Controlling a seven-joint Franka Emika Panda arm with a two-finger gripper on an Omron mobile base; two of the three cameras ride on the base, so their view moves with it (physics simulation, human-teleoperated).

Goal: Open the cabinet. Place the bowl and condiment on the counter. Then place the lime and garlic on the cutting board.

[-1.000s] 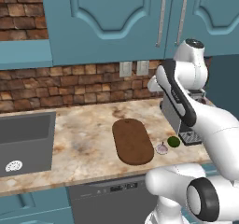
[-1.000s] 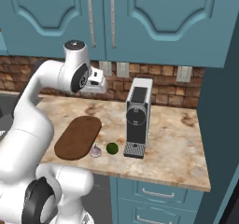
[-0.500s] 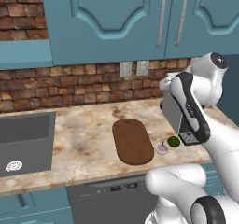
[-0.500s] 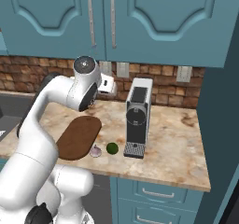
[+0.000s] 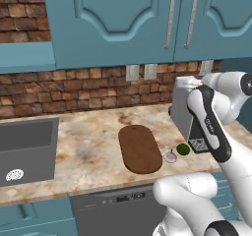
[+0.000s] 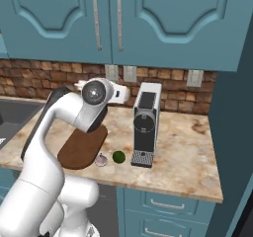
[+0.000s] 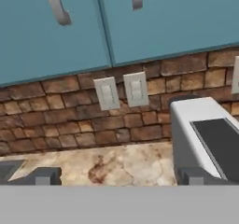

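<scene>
The teal cabinet [image 5: 123, 18] hangs shut above the counter [image 5: 93, 151], its two slim handles [image 6: 96, 19] side by side. The bowl and the condiment are out of view. On the counter lies the dark oval cutting board [image 5: 140, 149]. Just right of it sit the pale garlic [image 5: 170, 157] and the green lime [image 5: 183, 149], both off the board. My gripper [image 7: 120, 176] is open and empty, fingertips [image 7: 44, 175] wide apart. It faces the brick wall below the cabinet doors. In the right base view the gripper [image 6: 124, 91] hovers over the counter, left of the coffee machine.
A grey and black coffee machine [image 6: 146, 125] stands on the counter right of the lime. Three wall outlets [image 7: 106, 93] sit on the brick backsplash. A grey sink [image 5: 24, 146] lies at the far left. My folded arm [image 5: 211, 127] covers part of the machine.
The arm has folded and the hand has shifted a little right and down, toward the coffee machine. The jaws stayed open. Nothing on the counter moved.
</scene>
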